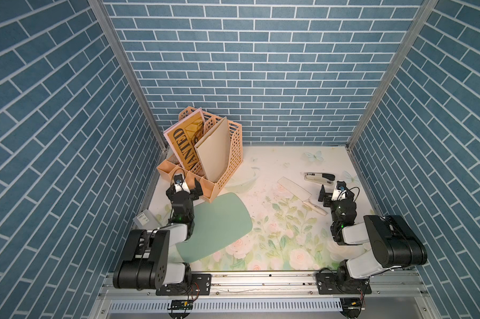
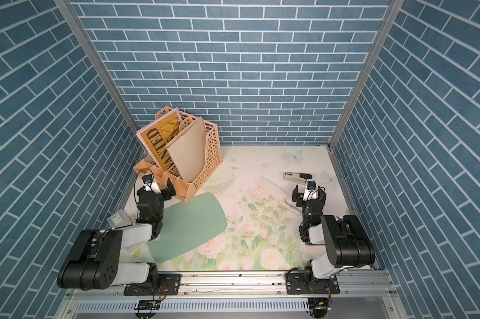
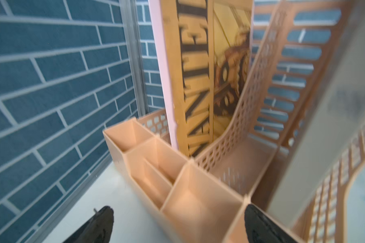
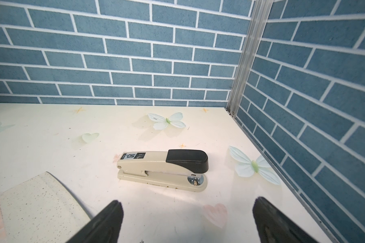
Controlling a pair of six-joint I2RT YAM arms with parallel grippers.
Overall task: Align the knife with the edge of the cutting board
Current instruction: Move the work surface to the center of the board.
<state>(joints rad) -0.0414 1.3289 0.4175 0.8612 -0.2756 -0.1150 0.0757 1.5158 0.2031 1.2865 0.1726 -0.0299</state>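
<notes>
The knife point(image 1: 292, 188) lies flat on the floral mat at the right, pale speckled blade toward the back, cream handle point(image 1: 315, 207) toward the front right. The right wrist view shows only a corner of its blade point(image 4: 36, 202). The mint-green cutting board point(image 1: 219, 226) lies at an angle left of centre, well apart from the knife, its left side hidden under my left arm. My right gripper point(image 1: 337, 193) hovers open just right of the knife handle, nothing between its fingers point(image 4: 112, 212). My left gripper point(image 1: 187, 184) is open over the organizer's front compartments point(image 3: 198, 202).
A cream and black stapler point(image 1: 319, 178) lies behind the right gripper, near the back right wall point(image 4: 162, 168). A peach desk organizer point(image 1: 222, 165) with a poster and folder stands at the back left. A small grey box point(image 1: 143, 219) sits by the left wall.
</notes>
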